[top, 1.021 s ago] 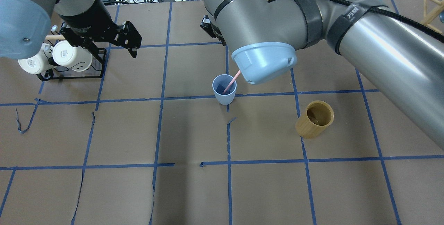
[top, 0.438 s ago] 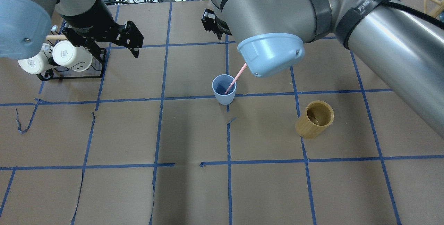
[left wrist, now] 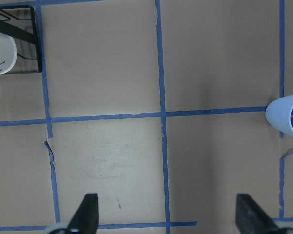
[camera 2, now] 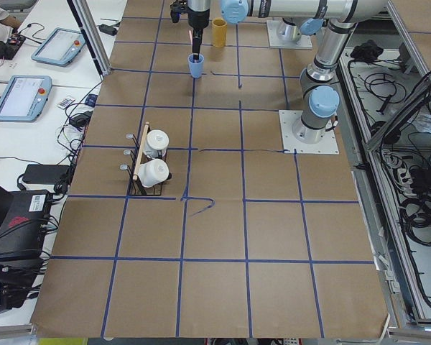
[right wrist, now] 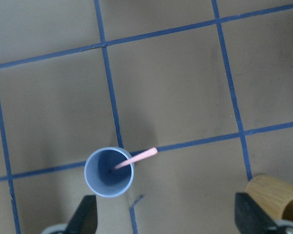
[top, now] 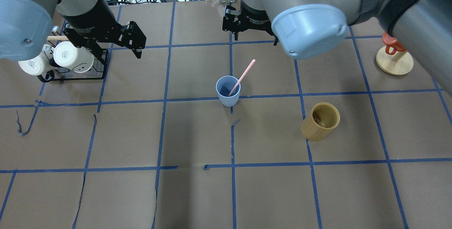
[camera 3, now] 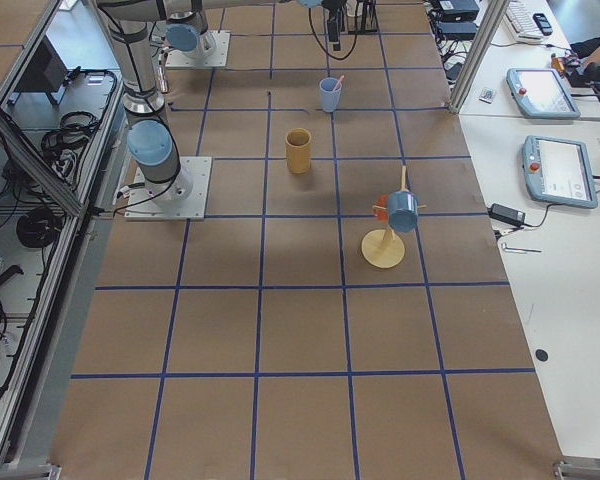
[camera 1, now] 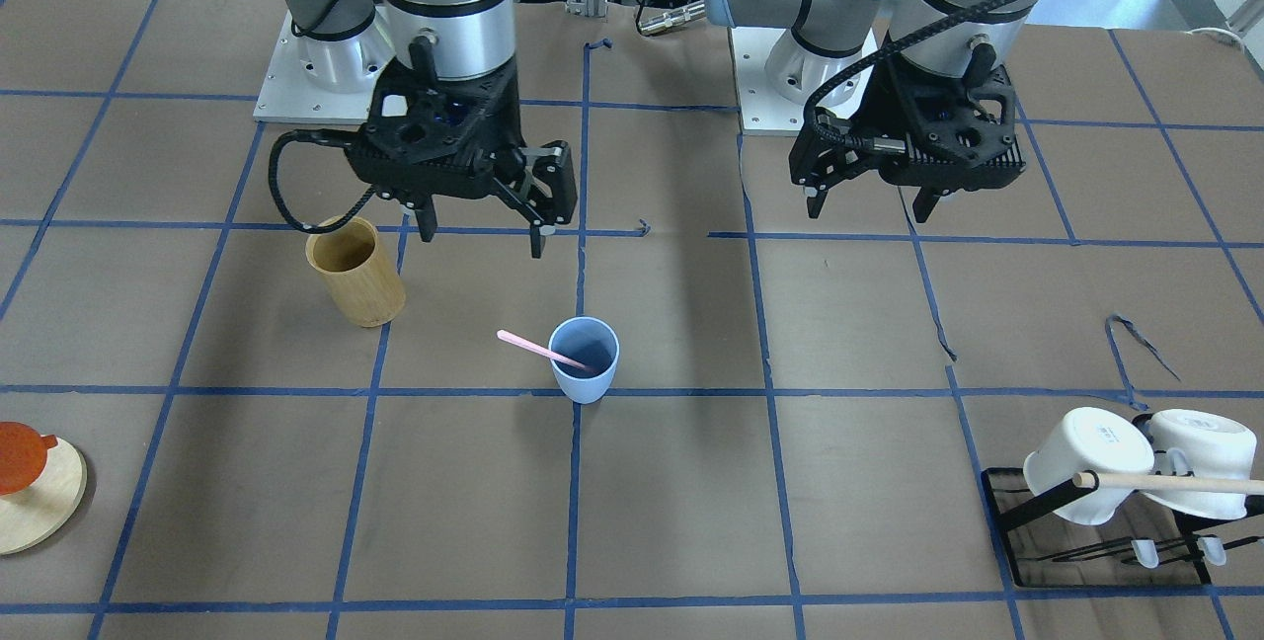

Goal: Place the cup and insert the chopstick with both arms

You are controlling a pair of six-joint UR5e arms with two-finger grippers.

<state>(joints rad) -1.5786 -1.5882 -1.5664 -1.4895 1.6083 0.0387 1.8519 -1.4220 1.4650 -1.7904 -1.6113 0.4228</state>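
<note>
The light-blue cup [camera 1: 584, 360] [top: 228, 92] [right wrist: 109, 172] stands upright near the table's middle, just beside a blue tape line. The pale-pink chopstick [camera 1: 531, 348] [top: 243, 76] [right wrist: 136, 158] leans in it, with its lower end inside and its upper end over the rim. My right gripper [camera 1: 481, 233] [right wrist: 167, 217] hangs open and empty above the table, on the robot's side of the cup and clear of the chopstick. My left gripper [camera 1: 871, 208] [left wrist: 168, 217] is open and empty too, high over bare table, and the cup [left wrist: 288, 122] sits at the right edge of its wrist view.
A tan wooden holder [camera 1: 355, 273] [top: 320, 121] stands close beside the right gripper. A black rack with two white mugs [camera 1: 1116, 492] [top: 70, 59] sits by the left arm. A round wooden stand with a red piece [camera 1: 35, 492] [top: 394, 61] is at the right end.
The right arm has pulled back from the cup, uncovering the whole chopstick, which stays leaning in the cup. The left arm and the cup have not moved.
</note>
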